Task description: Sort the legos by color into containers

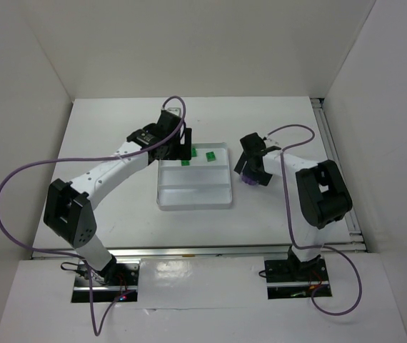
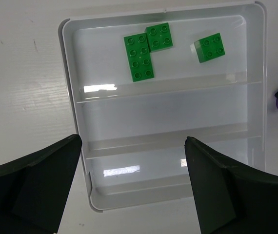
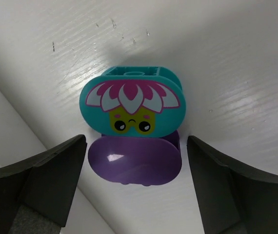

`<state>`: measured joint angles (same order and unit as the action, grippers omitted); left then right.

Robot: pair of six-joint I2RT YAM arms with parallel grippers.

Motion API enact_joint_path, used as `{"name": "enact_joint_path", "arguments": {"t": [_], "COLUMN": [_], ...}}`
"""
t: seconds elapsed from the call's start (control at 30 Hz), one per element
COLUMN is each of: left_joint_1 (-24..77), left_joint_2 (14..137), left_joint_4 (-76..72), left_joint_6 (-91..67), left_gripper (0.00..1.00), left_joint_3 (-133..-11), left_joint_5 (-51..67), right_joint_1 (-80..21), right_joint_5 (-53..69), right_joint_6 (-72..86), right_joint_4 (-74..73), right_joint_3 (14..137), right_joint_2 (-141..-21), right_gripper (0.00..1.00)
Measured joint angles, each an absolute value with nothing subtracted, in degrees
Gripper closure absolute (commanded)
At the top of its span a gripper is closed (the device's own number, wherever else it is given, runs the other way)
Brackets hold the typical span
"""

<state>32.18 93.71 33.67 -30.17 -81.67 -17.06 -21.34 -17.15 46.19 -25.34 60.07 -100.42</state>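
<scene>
Right now my left fingers (image 1: 181, 148) are spread wide and hold nothing, hanging over the far-left part of the clear tray (image 2: 69, 97), which sits mid-surface (image 1: 118, 121). Three green legos lie in the tray's far compartment (image 2: 105, 63): a long brick (image 2: 139, 57) with a square brick (image 2: 159, 36) touching its far right corner, and a second square brick (image 2: 209, 47) apart from them to the right. The rest of the tray holds no bricks. My right fingers (image 1: 255, 170) are released too, hovering right of the tray, one on each side of a teal piece (image 3: 131, 105) with pink petals and a small yellow face printed on it. There is a gap on both sides, so I am not touching it. It rests on the surface against a purple rounded piece (image 3: 134, 163).
</scene>
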Motion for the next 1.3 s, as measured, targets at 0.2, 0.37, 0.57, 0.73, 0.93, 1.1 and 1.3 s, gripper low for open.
{"name": "enact_joint_path", "arguments": {"t": [0.2,0.37,0.57,0.73,0.93,1.1,1.3], "left_joint_1": [32.25,32.73,32.01,29.17,28.45,29.74,30.04], "left_joint_2": [93.78,94.72,99.35,106.50,115.77,117.43,118.61], "left_joint_4": [34.35,34.28,35.14,36.86,35.79,31.59,28.05], "left_joint_6": [-30.20,-30.17,-30.00,-29.95,-28.64,-28.47,-28.49], "left_gripper": [0.00,0.00,0.02,0.02,0.02,0.02,0.02], "left_joint_3": [-84.40,-87.81,-94.30,-105.10,-114.63,-111.85,-111.72], "left_joint_5": [-14.79,-10.55,0.56,15.73,33.54,44.14,47.92], "right_joint_1": [-21.37,-21.37,-21.37,-21.39,-21.39,-21.39,-21.39], "right_joint_5": [-17.89,-17.78,-16.86,-10.24,-2.20,4.12,8.05], "right_joint_6": [45.10,41.50,31.97,22.55,17.04,14.85,13.54], "right_joint_4": [-24.45,-22.48,-19.55,-15.70,-13.50,-13.45,-13.47], "right_joint_3": [60.07,59.68,54.78,51.42,49.98,49.95,49.95], "right_joint_2": [-100.66,-99.11,-85.23,-71.72,-65.21,-65.30,-65.39], "right_gripper": [0.31,0.33,0.35,0.35,0.33,0.33,0.33]}}
